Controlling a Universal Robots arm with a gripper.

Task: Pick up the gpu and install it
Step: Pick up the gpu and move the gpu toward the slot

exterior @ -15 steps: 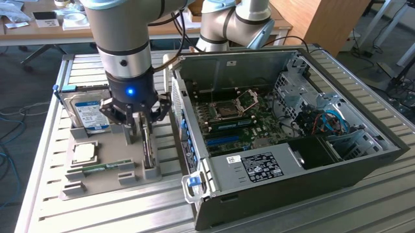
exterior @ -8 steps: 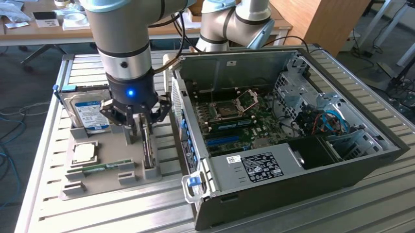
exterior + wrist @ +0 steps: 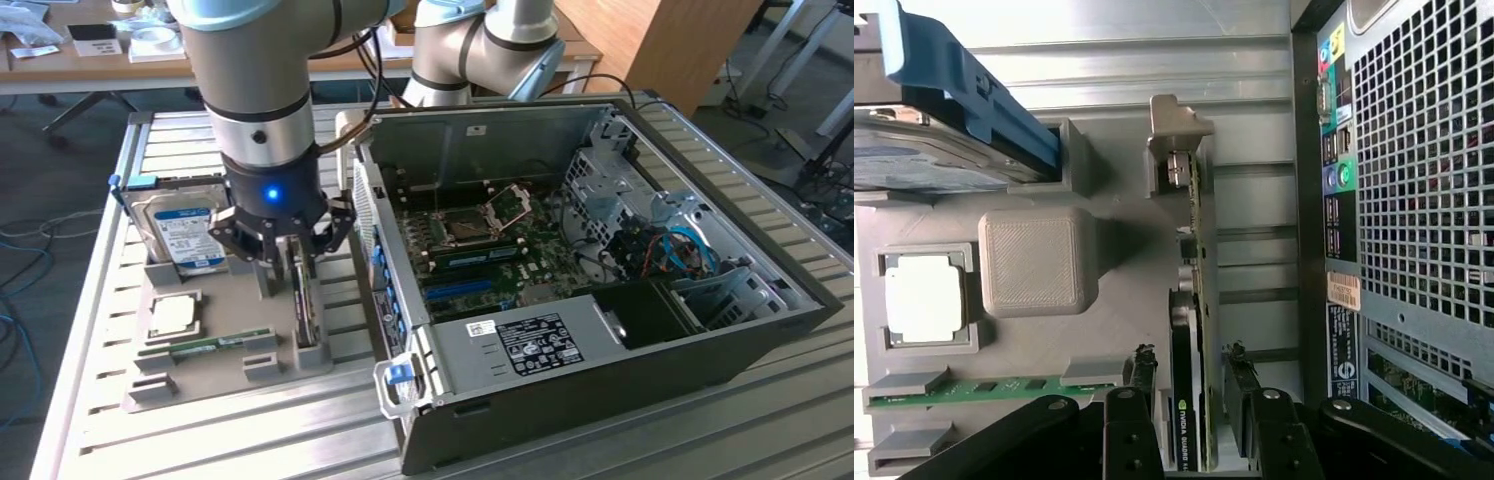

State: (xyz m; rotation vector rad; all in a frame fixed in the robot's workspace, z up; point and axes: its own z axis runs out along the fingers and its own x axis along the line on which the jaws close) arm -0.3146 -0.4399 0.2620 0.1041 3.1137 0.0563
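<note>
a: gripper [image 3: 1191,368], jaws?
b: apart, one finger either side of the gpu [image 3: 1189,410], not clamped on it. the card stands on edge in the grey holder [image 3: 1039,260], just beside the computer case [image 3: 1414,200].
a: hazards?
b: uneven closing could tilt the card and jam it in its slot; the silver bracket [image 3: 1176,125] might catch the holder or knock the case.
a: writing?
b: cooler reads "nvidia quadro"; hard drive [image 3: 187,235] label blue, text too small to read.
</note>
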